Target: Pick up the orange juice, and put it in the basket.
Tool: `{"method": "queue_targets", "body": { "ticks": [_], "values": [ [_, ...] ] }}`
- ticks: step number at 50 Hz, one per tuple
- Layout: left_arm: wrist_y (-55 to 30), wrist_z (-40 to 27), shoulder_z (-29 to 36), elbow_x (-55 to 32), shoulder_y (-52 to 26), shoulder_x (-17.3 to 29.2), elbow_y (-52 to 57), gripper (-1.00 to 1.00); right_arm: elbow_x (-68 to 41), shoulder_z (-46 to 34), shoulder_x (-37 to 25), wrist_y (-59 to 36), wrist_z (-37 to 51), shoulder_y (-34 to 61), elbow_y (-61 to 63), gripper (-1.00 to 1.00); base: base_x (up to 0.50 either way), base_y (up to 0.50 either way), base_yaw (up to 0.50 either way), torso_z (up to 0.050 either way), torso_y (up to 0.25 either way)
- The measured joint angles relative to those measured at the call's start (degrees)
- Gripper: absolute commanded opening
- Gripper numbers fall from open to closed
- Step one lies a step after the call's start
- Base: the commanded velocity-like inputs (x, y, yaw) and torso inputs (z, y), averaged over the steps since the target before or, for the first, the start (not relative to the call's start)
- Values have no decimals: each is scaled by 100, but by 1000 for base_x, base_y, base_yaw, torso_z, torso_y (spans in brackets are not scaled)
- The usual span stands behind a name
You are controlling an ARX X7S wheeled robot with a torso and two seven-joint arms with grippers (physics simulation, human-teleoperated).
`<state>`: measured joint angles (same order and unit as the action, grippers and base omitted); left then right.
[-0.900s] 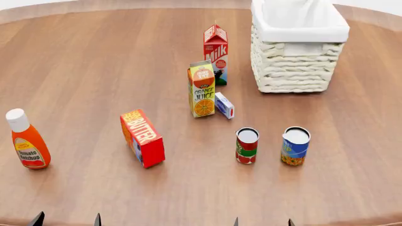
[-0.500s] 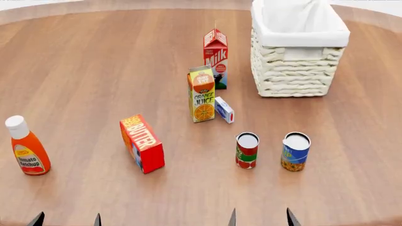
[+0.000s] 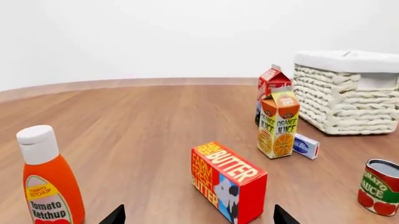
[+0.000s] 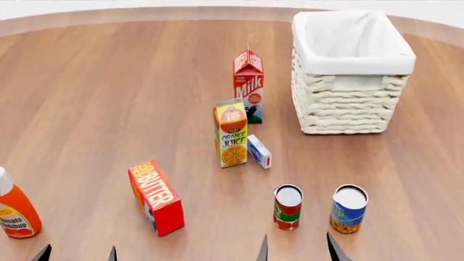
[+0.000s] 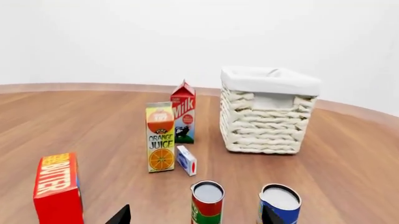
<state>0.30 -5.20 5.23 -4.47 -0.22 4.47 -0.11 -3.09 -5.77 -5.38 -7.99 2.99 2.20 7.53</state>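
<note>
From the head view we look down into the basket (image 4: pixel 353 50) and see its white cloth inside. The wrist views show the basket only from the side, so the inside is hidden there. The left wrist view cuts off the ketchup bottle (image 3: pixel 48 179) at the bottom edge, and the head view cuts it off at the left edge.

The orange juice (image 4: pixel 232 133) stands upright in the middle of the worktop (image 4: pixel 108 98). It is not in the basket. The basket sits to its right and farther away, well apart from it. The milk carton (image 4: pixel 248 85) stands just behind the juice. A small blue and white box (image 4: pixel 259 151) lies just beside the juice on its right.

The red butter box (image 4: pixel 156 197) stands nearer to us and to the left. Two cans stand near us on the right, a red and green can (image 4: pixel 288 206) and a blue can (image 4: pixel 349 209). The cans are between our right hand (image 4: pixel 296 251) and the basket.

Our left hand (image 4: pixel 76 254) and our right hand are low at the near edge. We see only their dark tips. The tips of each hand are apart and hold nothing. Both hands are well apart from the juice.
</note>
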Motion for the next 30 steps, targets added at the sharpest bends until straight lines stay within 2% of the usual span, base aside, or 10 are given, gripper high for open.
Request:
{"method": "queue_targets", "body": {
  "ticks": [30],
  "values": [
    [29,-214,219,-184,-21,184,-10,100,-230,-174,-169,-77,166,15,82,100,268,0,0,0,0]
  ]
}}
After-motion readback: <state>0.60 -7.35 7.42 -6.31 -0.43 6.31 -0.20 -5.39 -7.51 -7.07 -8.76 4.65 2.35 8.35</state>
